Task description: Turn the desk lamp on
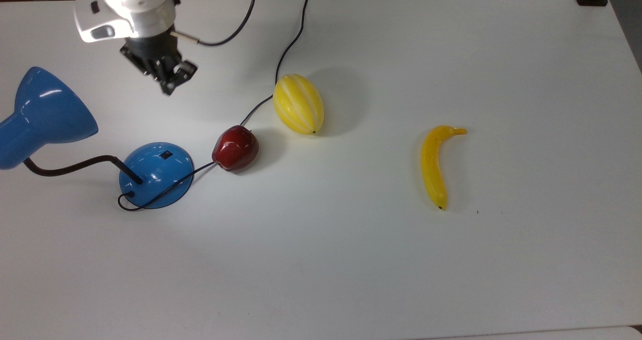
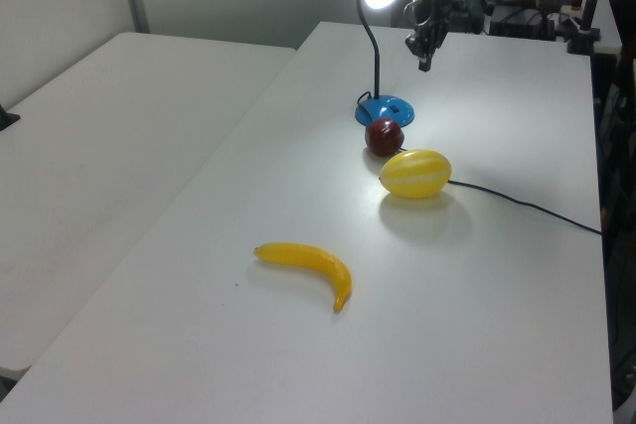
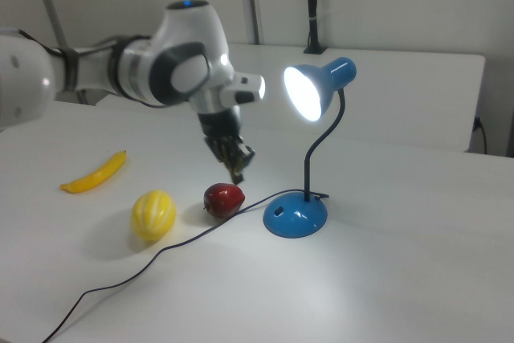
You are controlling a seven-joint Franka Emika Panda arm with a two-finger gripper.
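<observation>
The lamp point(image 3: 306, 150) stands lit near the table's point(image 1: 351, 260) edge, just beside an apple point(image 3: 223, 199). The gripper point(image 3: 238, 168) hangs above the table, fingers pinched narrow, holding nothing. The glossy base looks slippery and light; press only the small switch point(image 1: 164, 155).

Lit desk lamp point(image 3: 309, 94) glaring white, bright pool on table point(image 1: 351, 260), soft fruit shadows, mild blur

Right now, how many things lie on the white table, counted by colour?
Yellow: 2, the striped melon and the banana
Red: 1, the apple
Blue: 1, the desk lamp, which is lit
Total: 4
</observation>
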